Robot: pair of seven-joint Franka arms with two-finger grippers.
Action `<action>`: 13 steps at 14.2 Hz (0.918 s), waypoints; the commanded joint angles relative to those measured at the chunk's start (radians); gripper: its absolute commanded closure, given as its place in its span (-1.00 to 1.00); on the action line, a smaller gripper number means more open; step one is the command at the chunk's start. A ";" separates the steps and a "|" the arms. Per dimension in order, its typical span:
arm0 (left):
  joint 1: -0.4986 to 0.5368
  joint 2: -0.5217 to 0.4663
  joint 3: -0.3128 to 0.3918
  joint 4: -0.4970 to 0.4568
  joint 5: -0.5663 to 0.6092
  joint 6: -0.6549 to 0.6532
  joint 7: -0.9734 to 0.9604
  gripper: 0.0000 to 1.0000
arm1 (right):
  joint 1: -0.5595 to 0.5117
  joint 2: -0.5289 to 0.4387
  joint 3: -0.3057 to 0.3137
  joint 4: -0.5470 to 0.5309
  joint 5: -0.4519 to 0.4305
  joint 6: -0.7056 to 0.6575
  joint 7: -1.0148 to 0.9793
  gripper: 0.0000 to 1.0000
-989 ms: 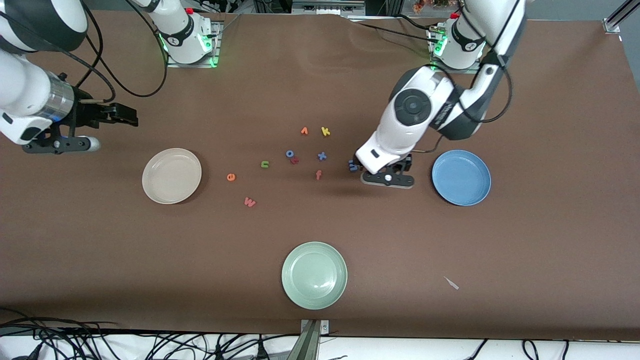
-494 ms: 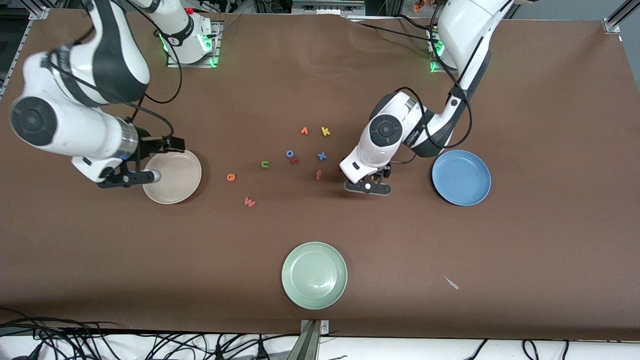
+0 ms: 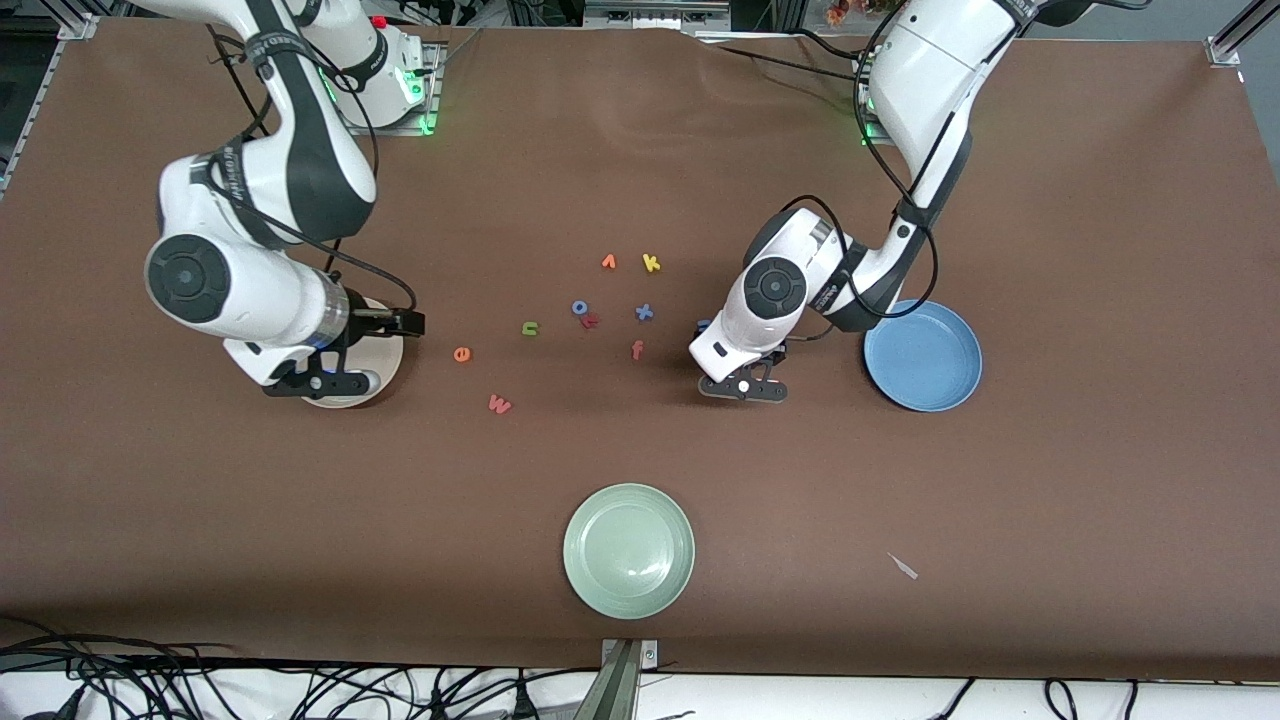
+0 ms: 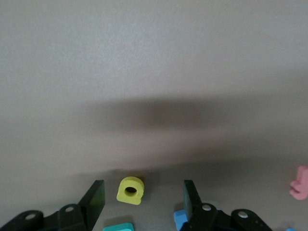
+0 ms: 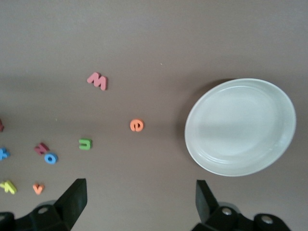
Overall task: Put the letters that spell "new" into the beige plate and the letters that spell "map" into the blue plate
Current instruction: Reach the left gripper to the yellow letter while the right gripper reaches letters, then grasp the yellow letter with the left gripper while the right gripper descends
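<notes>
My left gripper [image 4: 143,193] is down at the table beside the blue plate [image 3: 922,355], open, with the yellow a [image 4: 130,190] between its jaws and touching neither. The teal p [image 4: 118,226] and blue m [image 4: 179,219] lie close by it; in the front view only a bit of the m [image 3: 703,325] shows. My right gripper [image 3: 330,382] hangs open over the beige plate [image 3: 388,352], holding nothing. The green n [image 3: 530,328], orange e [image 3: 461,354] and pinkish-red w [image 3: 499,404] lie on the cloth between the plates, and also show in the right wrist view: n [image 5: 85,144], e [image 5: 136,125], w [image 5: 97,81].
A pale green plate [image 3: 629,550] sits nearer the front camera, mid-table. Other letters lie in the middle: orange v [image 3: 608,262], yellow k [image 3: 651,263], blue o [image 3: 580,308], blue x [image 3: 644,312], red-orange f [image 3: 637,350]. A small scrap [image 3: 903,566] lies near the front edge.
My right arm has swung in from its end of the table to over the beige plate. My left gripper has settled low over the yellow a and its jaws have narrowed.
</notes>
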 commanded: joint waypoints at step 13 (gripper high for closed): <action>0.000 0.032 0.002 -0.010 0.021 -0.006 0.000 -0.33 | 0.095 0.044 -0.002 -0.357 0.004 0.574 0.131 -1.00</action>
